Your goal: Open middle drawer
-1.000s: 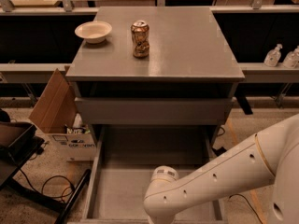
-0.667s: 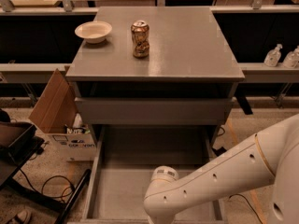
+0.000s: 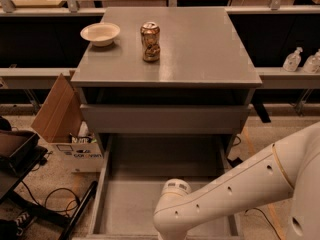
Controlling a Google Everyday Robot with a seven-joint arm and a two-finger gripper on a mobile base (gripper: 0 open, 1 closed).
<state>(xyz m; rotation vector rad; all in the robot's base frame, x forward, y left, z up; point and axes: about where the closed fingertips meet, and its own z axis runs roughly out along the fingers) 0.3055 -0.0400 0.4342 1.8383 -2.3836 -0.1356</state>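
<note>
The grey cabinet (image 3: 165, 74) has one drawer front (image 3: 165, 119) just under its top, nearly flush. Below it the middle drawer (image 3: 135, 204) stands pulled far out toward me, showing a shallow, empty grey tray. Its front panel lies beyond the bottom edge of the view. My white arm (image 3: 240, 189) reaches in from the right over the tray, with a rounded joint (image 3: 175, 189) above the tray's middle. The gripper is out of view below the bottom edge. Any drawer under the open one is hidden.
A tan bowl (image 3: 100, 33) and a dented can (image 3: 150, 41) stand on the cabinet top. An open cardboard box (image 3: 65, 129) sits on the floor at the left, with a black stand and cables (image 3: 30, 184) in front of it. Bottles (image 3: 292, 60) stand on the right shelf.
</note>
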